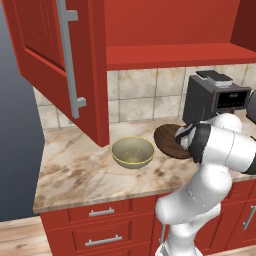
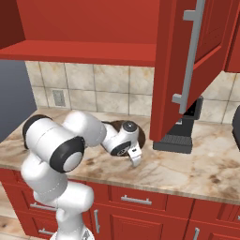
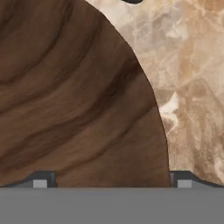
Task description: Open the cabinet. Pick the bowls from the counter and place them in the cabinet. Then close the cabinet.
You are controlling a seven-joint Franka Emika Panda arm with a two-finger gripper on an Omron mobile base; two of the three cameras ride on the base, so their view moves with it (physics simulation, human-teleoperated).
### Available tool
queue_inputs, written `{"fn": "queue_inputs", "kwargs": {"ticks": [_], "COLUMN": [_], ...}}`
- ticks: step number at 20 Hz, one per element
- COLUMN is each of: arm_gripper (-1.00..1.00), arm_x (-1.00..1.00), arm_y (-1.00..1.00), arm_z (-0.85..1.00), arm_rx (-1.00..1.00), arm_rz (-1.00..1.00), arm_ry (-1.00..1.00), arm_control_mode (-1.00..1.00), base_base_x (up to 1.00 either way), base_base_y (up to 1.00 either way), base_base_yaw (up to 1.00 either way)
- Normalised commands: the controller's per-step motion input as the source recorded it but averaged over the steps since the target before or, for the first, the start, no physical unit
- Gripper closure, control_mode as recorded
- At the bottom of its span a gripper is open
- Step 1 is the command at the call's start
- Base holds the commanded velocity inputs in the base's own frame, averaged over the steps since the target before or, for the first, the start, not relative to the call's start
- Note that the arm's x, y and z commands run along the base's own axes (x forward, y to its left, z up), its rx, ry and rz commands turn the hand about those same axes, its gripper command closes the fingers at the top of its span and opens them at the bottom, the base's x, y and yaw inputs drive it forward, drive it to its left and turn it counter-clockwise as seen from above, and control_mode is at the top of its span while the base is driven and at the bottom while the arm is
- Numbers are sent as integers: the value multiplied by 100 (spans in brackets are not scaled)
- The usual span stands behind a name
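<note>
Hand (image 3: 112, 181) spread wide, hovering right over the dark brown wood-grained round bowl (image 3: 74, 96); nothing grabbed. Olive-tan bowl (image 1: 132, 151) sits beside it on the beige marble counter (image 1: 75, 170); red wall cabinet (image 1: 170, 30) open.

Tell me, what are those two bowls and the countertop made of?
The dark bowl looks like wood: brown with darker wavy grain bands, matte. The olive-tan bowl could be glazed ceramic or metal; it is smooth with a yellowish rim, which leaves it open. The counter looks like polished marble, beige with brown veins.

Cabinet (image 1: 60, 65) open, olive bowl (image 1: 132, 152), brown bowl (image 1: 167, 141) on counter (image 1: 75, 170)
</note>
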Motion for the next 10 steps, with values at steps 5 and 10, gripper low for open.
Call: {"fn": "queue_inputs", "kwargs": {"ticks": [5,10], "arm_gripper": [100,100], "arm_x": [33,8], "arm_y": [0,0], "arm_z": [-28,-4], "arm_rx": [0,0], "arm_rz": [0,-1], "arm_ry": [1,0], "arm_control_mode": [-100,-100], "base_base_x": [0,0], "base_base_y": [0,0], "base_base_yaw": [0,0]}}
